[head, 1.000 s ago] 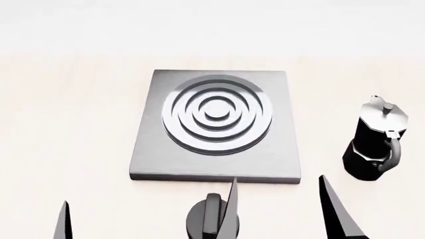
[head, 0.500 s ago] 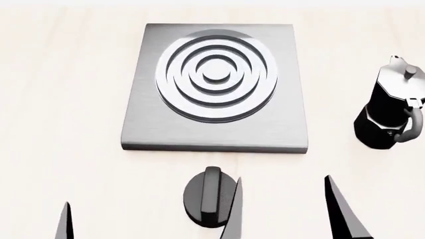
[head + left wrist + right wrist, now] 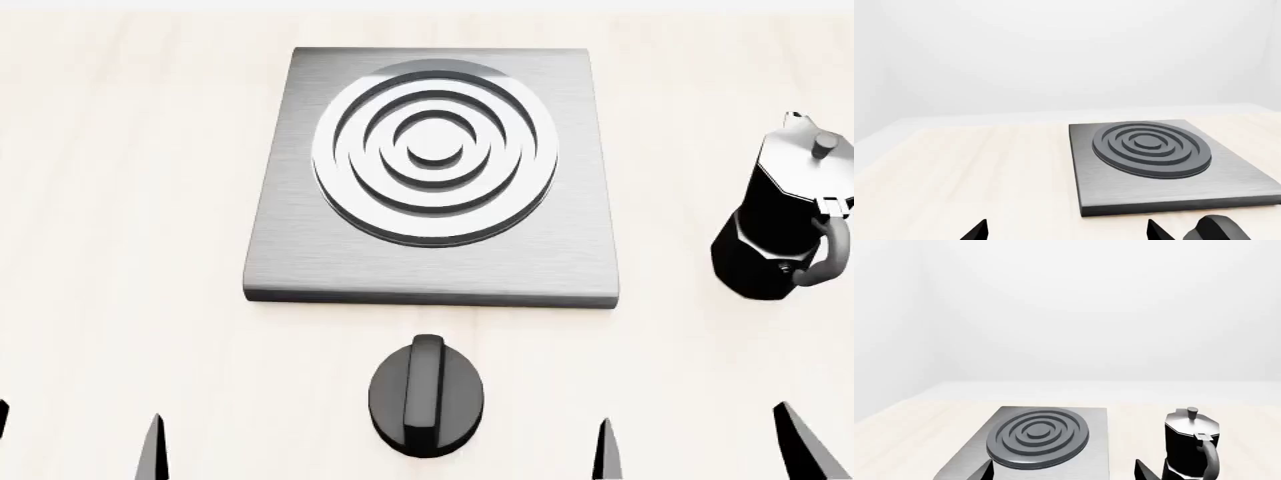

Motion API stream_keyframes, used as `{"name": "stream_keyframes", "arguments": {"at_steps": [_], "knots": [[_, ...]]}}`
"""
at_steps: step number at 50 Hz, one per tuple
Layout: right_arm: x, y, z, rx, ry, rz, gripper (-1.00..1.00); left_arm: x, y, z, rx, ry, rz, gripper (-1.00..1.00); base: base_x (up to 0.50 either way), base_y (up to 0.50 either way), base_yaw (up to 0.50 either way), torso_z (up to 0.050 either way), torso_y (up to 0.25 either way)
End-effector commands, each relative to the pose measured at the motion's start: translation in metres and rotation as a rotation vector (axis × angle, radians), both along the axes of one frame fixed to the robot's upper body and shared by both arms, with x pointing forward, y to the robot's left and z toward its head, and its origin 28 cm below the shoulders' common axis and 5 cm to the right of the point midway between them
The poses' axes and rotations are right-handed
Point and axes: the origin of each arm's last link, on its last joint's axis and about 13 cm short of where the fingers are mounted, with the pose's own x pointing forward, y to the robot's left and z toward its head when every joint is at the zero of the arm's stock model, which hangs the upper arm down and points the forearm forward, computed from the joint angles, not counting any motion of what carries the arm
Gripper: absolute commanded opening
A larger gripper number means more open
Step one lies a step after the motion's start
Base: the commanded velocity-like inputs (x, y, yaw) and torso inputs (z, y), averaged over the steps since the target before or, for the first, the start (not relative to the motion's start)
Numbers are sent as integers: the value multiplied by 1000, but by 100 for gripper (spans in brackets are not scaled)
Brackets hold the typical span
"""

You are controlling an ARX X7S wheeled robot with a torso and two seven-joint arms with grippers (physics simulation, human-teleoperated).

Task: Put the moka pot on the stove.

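The moka pot [image 3: 787, 220] is black and faceted with a silver lid, and stands upright on the table at the right of the head view, its handle toward me. It is apart from the stove [image 3: 287, 260], a grey square slab with raised rings in the middle. My right gripper [image 3: 703, 450] is open at the bottom edge, nearer than the pot and a little to its left. My left gripper [image 3: 78, 445] is open at the bottom left. In the right wrist view the moka pot [image 3: 1191, 450] stands beside the stove [image 3: 1074, 460], ahead of the open right gripper [image 3: 1063, 471].
A low black round knob [image 3: 427, 395] with a ridge lies on the light wooden table just in front of the stove, between my two grippers. In the left wrist view the stove [image 3: 1167, 175] and the knob [image 3: 1217, 229] lie ahead of the open left gripper [image 3: 1066, 231].
The head view first tilted down, bringing the stove and pot closer. Since then my right gripper's fingertips have shifted to the right and lower, off the knob. The pot has not moved.
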Motion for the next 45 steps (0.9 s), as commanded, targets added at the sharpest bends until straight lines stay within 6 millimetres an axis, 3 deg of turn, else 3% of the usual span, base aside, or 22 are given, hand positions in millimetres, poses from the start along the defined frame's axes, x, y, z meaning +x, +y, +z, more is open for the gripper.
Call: {"name": "stream_keyframes", "arguments": {"at_steps": [1, 14, 27, 36, 45], "knots": [[-13, -40, 8, -65, 18, -142, 100, 2, 1, 0, -17, -27, 2, 100, 0, 0, 0, 0, 0], [-9, -63, 15, -90, 76, -163, 100, 1, 0, 0, -16, -30, -2, 100, 0, 0, 0, 0, 0], [26, -73, 28, -189, 154, 6, 100, 1, -1, -1, -12, -29, -2, 100, 0, 0, 0, 0, 0], [40, -84, 31, -107, 189, -1, 100, 1, -1, 0, -11, -30, -2, 100, 0, 0, 0, 0, 0], [41, -94, 35, -52, 188, -44, 100, 1, -1, -1, -10, -30, -3, 100, 0, 0, 0, 0, 0]]}}
